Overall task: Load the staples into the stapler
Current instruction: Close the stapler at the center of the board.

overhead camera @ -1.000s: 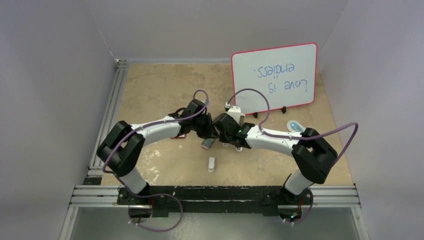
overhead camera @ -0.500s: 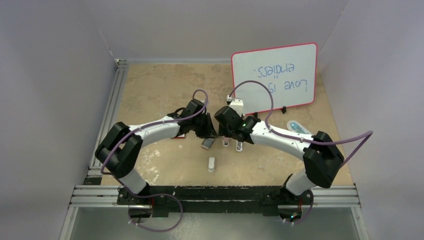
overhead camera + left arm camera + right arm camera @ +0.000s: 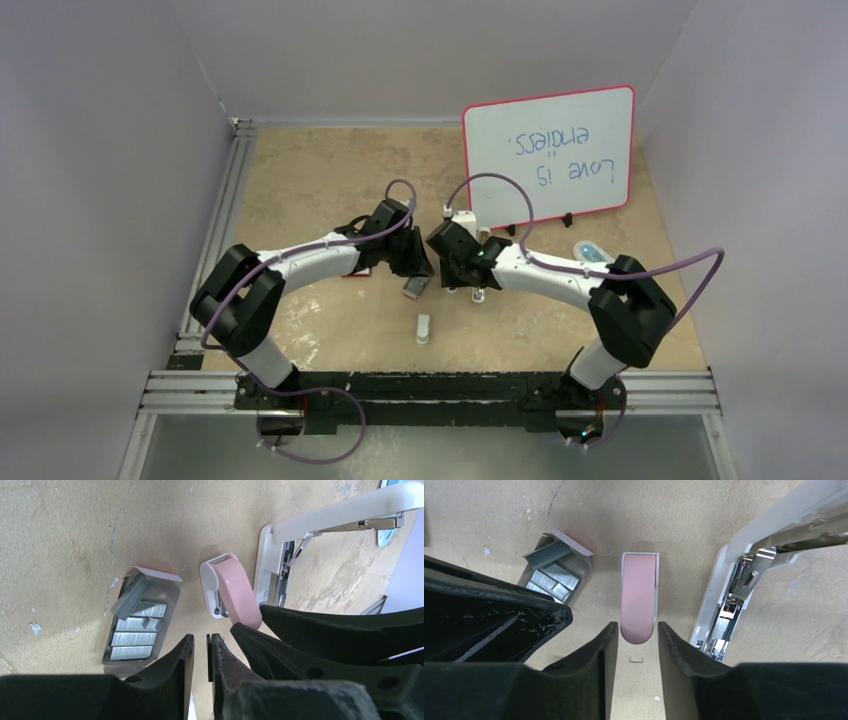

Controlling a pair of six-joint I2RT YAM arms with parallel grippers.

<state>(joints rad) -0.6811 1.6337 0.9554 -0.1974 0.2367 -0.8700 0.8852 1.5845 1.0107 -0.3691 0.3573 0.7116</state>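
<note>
The staples [image 3: 134,631] lie in their small grey tray [image 3: 172,594] on the desk [image 3: 65,540], just to the left of my left hand [image 3: 201,639]. Several strips are packed flat and one sits askew on top. That hand is pinched down to a slim slot, and I can see nothing in it. My right hand [image 3: 637,630] is about a third open and empty, hovering over the near end of the pink mini stapler [image 3: 639,595]. A single loose staple [image 3: 636,660] lies on the desk between its fingers. I expect the strips to be light, stiff and slick, and brittle along their length, so a hard squeeze or a twist could snap one into pieces. I would take the crooked top strip by its long sides near the middle, pinching gently. The white stapler [image 3: 729,605] lies hinged open just right of the pink one with its metal channel exposed. The desk is mottled tan with a slight texture, so it should give some grip. Plain pale walls close it in, and a whiteboard [image 3: 550,150] stands at the back right.
</note>
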